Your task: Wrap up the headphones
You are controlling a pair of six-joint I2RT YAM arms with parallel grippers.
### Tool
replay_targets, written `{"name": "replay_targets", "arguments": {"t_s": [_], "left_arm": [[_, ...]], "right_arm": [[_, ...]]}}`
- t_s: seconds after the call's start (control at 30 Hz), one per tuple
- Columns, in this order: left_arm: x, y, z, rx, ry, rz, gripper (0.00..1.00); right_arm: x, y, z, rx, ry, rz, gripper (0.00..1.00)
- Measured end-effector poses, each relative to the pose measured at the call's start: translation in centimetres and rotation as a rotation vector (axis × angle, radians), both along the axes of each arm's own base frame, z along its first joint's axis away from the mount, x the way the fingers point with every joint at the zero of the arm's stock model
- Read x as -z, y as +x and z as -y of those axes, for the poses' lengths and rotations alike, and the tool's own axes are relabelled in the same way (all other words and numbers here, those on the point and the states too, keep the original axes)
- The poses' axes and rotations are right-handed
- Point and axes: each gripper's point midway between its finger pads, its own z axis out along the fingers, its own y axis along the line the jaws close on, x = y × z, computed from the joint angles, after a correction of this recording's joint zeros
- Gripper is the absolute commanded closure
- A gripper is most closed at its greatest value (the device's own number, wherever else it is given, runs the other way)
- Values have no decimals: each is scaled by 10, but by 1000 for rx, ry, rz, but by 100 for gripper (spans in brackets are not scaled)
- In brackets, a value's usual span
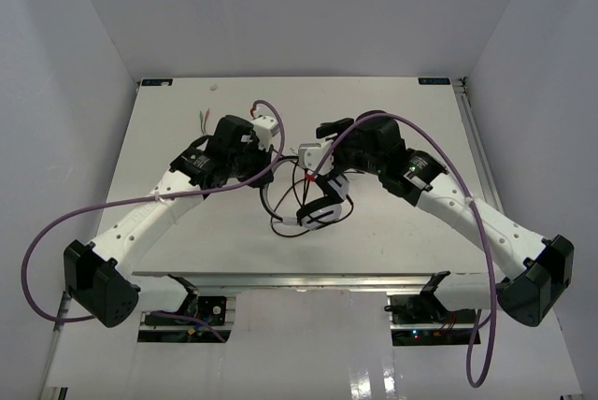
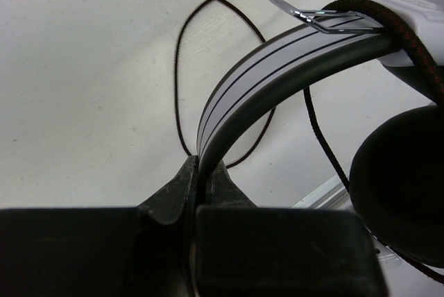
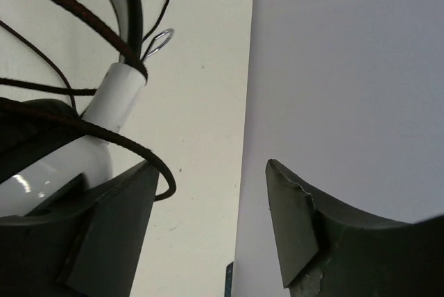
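The headphones (image 1: 318, 206) are held up over the middle of the table, the white headband (image 2: 243, 82) arching up and a black earcup (image 2: 402, 179) at the right. My left gripper (image 1: 263, 162) is shut on the middle of the headband. The thin black cable (image 2: 177, 68) lies in loops on the table and over the headband; its red and green plugs (image 1: 203, 121) lie at the far left. My right gripper (image 3: 211, 193) is open and empty beside the white earcup arm (image 3: 118, 103), with the cable (image 3: 142, 148) draped over its left finger (image 3: 111, 227).
Thick purple robot cables (image 1: 56, 222) arc over both arms. White walls enclose the table on the left, back and right. A metal rail (image 1: 476, 152) runs along the table's right edge. Cable loops (image 1: 285, 222) lie toward the near edge.
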Motion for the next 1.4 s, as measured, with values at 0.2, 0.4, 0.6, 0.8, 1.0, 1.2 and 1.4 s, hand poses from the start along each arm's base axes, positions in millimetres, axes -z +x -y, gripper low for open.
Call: {"name": "replay_targets", "arguments": {"t_s": [0.2, 0.4, 0.6, 0.8, 1.0, 1.2, 1.4], "left_arm": [[-2, -15, 9, 71, -59, -22, 100], [-21, -21, 15, 106, -119, 18, 100], [-31, -22, 16, 104, -149, 41, 100], [-47, -19, 16, 77, -168, 54, 100], [-101, -12, 22, 54, -254, 136, 100], [-140, -12, 26, 50, -330, 174, 100], [-152, -15, 33, 62, -374, 156, 100]], "right_arm": [[-10, 2, 6, -27, 49, -63, 14], [-15, 8, 28, -81, 98, -170, 11], [-15, 8, 48, -94, 220, -341, 7], [-14, 16, 65, -25, 513, -576, 10], [51, -23, 45, -82, 670, -924, 10], [44, -41, 26, -218, 686, -911, 10], [32, -28, 17, -271, 732, -844, 10]]}}
